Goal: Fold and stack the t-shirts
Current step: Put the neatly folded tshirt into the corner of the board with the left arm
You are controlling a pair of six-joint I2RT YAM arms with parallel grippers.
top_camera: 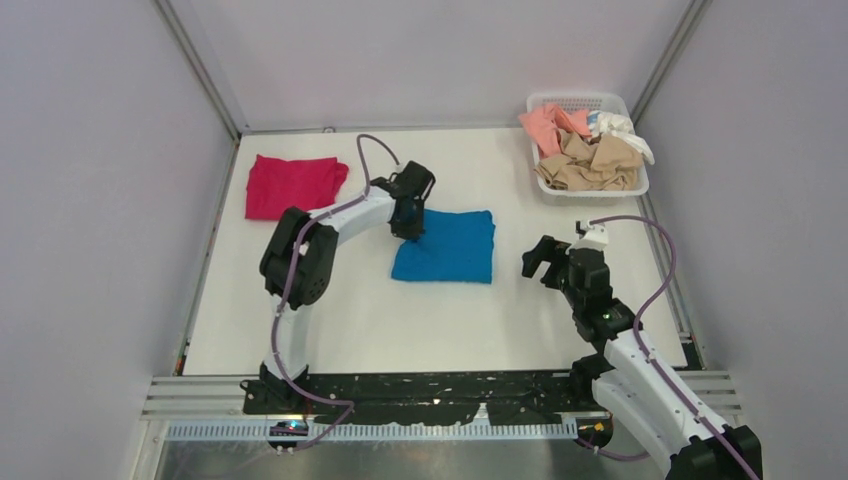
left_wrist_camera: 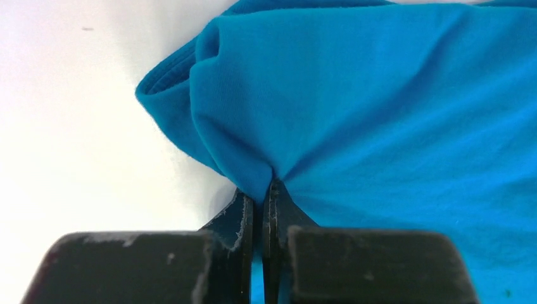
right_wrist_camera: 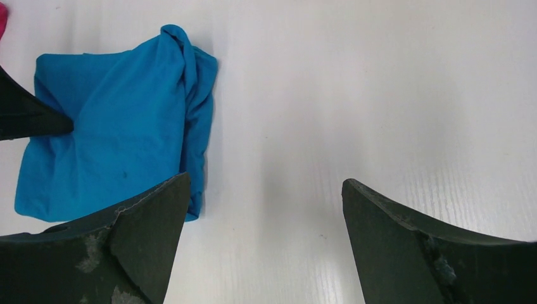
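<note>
A folded teal-blue t-shirt (top_camera: 447, 247) lies in the middle of the white table. My left gripper (top_camera: 411, 232) is shut on the cloth at its left edge; in the left wrist view the teal-blue t-shirt (left_wrist_camera: 380, 114) is pinched between the closed fingertips (left_wrist_camera: 240, 212). A folded magenta-red t-shirt (top_camera: 291, 184) lies at the far left. My right gripper (top_camera: 537, 262) is open and empty, just right of the teal-blue shirt, which shows at the left of the right wrist view (right_wrist_camera: 120, 133). Peach, tan and white shirts (top_camera: 588, 152) fill a basket.
A white mesh basket (top_camera: 640, 187) stands at the far right corner of the table. Grey walls close in the table on the left, back and right. The arm bases stand on a black rail (top_camera: 440, 392) at the near edge.
</note>
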